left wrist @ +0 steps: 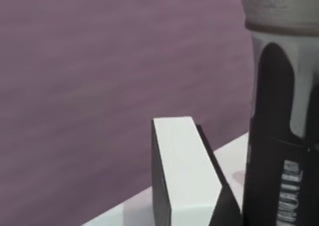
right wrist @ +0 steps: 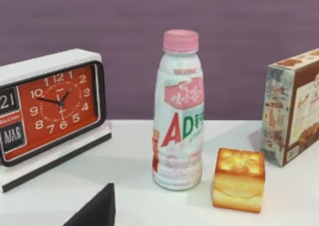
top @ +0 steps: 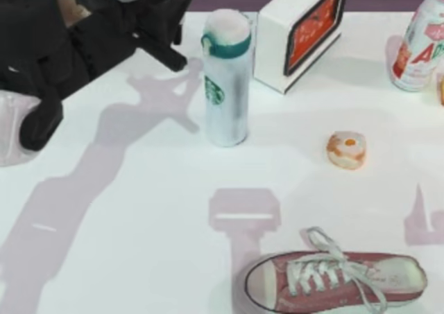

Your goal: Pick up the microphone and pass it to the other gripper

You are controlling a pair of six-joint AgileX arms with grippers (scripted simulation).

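Observation:
The microphone [left wrist: 279, 151] fills one side of the left wrist view, very close and upright, with its black handle below the grey mesh head. My left gripper [top: 165, 31] is raised high over the table's back left corner and is shut on the microphone. One black fingertip [left wrist: 227, 206] shows beside the handle. In the top view the arm's bulk hides the microphone. My right gripper is outside the top view; only its shadow [top: 423, 224] falls at the right edge. One of its black fingers [right wrist: 97, 211] shows in the right wrist view, well off centre with nothing against it.
A white tumbler [top: 227, 78] stands mid-table beside a red-faced clock [top: 302, 30]. A pink-capped bottle [top: 418, 44] stands at the back right, with a small bread piece [top: 346, 150] and a pink sneaker [top: 333, 281] nearer the front. A printed carton [right wrist: 294, 113] stands beyond the bottle.

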